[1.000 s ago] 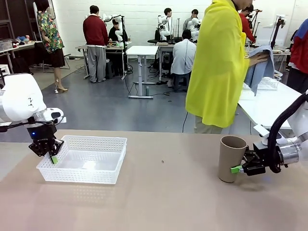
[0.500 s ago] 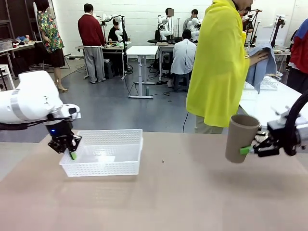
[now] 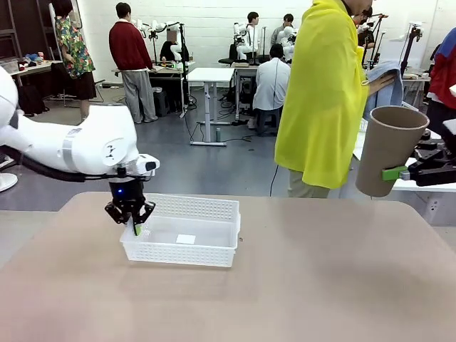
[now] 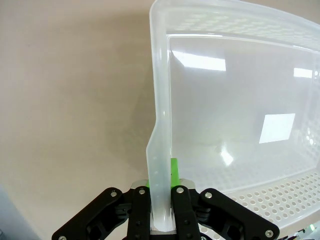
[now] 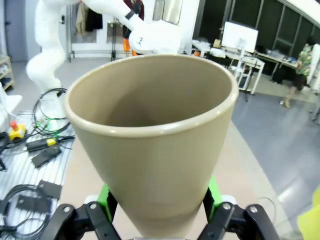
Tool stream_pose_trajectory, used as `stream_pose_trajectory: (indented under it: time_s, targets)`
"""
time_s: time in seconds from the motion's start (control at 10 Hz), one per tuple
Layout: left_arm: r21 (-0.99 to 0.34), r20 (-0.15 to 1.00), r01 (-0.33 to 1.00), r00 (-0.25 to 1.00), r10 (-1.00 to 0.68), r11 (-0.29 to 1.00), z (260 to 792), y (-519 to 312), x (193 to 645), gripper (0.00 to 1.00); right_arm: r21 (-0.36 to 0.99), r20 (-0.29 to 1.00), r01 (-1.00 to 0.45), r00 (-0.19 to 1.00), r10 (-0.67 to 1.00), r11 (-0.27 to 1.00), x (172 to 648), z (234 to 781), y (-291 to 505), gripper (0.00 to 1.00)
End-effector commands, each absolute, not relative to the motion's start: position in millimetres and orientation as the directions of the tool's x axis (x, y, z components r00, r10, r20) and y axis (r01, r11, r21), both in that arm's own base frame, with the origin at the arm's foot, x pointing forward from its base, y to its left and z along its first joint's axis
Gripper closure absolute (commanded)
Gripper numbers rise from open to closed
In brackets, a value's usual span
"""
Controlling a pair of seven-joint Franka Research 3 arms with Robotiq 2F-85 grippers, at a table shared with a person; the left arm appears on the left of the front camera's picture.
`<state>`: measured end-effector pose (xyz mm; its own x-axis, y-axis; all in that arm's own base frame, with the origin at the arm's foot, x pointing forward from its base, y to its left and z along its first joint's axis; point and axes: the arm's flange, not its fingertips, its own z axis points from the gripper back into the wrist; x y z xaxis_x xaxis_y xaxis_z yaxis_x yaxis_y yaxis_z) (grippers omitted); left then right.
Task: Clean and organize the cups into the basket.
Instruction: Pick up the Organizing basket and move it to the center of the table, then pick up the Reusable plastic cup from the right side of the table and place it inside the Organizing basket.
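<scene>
Kraft-brown paper catches the eye at the right of the front view. One cup (image 3: 388, 146) hangs well above the table (image 3: 285, 292), mouth up and slightly tilted, grasped low on its wall by the right gripper (image 3: 402, 173). The white basket (image 3: 187, 242) sits on the tabletop left of the middle with no cup in it. The left gripper (image 3: 134, 222) is clenched on its left rim. A person (image 3: 324, 92) in a yellow top stands at the far side with a blue cloth, well apart from both arms.

From the left wrist, the jaws pinch the basket's thin wall hard, with one green pad (image 4: 174, 172) showing on the inner side. The wall looks flexible. Any repositioning is probably best done as a flat slide across the table, not a lift by this one edge, which could twist the basket or let it slip free.

From the right wrist, the cup sits between the two fingers, green pads pressing on either side near its base, and its inside looks empty. The step in hand seems to be lifting this cup up, away from the basket. Paper dents easily, so the squeeze should be no harder than needed. I would bring the cup low over the basket floor, lay it along the longer side, and open the fingers only once it rests there. A drop from height could send it bouncing or rolling over the shallow rim.
</scene>
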<state>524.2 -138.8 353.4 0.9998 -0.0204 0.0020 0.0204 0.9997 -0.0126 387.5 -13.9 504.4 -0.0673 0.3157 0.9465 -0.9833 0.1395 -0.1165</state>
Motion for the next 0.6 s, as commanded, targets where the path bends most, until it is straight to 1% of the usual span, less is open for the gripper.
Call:
stream_pose_trajectory:
  time_s: [0.0,0.2,0.5]
  targets:
    - [0.022,-0.023,-0.031,0.999,0.032,0.999,359.0,-165.1,539.2,1.00,-0.102,0.950,-0.981,-0.046,0.308,0.168,374.8,505.0,-10.8,1.00]
    - [0.066,-0.054,-0.025,0.998,0.029,0.998,357.5,-197.9,540.4,1.00,-0.112,0.941,-0.975,-0.041,0.335,0.193,365.4,530.4,-6.9,1.00]
    - [0.166,-0.029,0.015,1.000,-0.011,0.986,362.0,-249.2,527.6,1.00,-0.122,0.940,-0.966,-0.038,0.339,0.229,364.2,552.8,-4.1,1.00]
